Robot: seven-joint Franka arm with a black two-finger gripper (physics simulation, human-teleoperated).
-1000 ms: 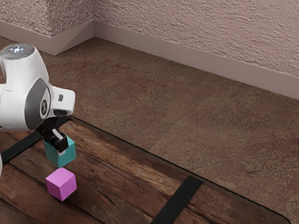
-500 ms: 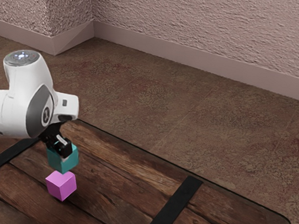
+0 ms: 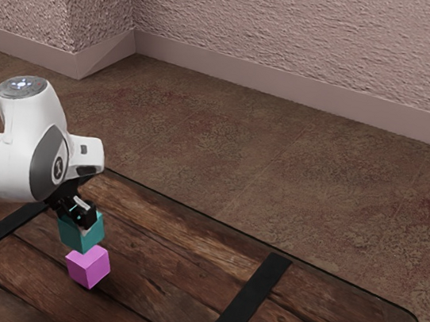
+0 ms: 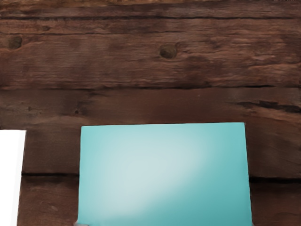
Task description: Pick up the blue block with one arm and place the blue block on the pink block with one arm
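Lower left, my gripper (image 3: 78,211) pinches the blue block (image 3: 77,231) just above the pink block (image 3: 88,266). The plank table (image 3: 323,304) stands on brown floor (image 3: 280,154) below rough pinkish walls (image 3: 313,31).

No legible text, label, brand, number or sign is present on the blue block (image 3: 80,235), the pink block (image 3: 88,266), the arm (image 3: 6,164) or the table (image 3: 323,304).

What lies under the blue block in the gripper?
The pink block, roughly beneath it on the wooden table. The blue block hides part of its top, so contact cannot be judged.
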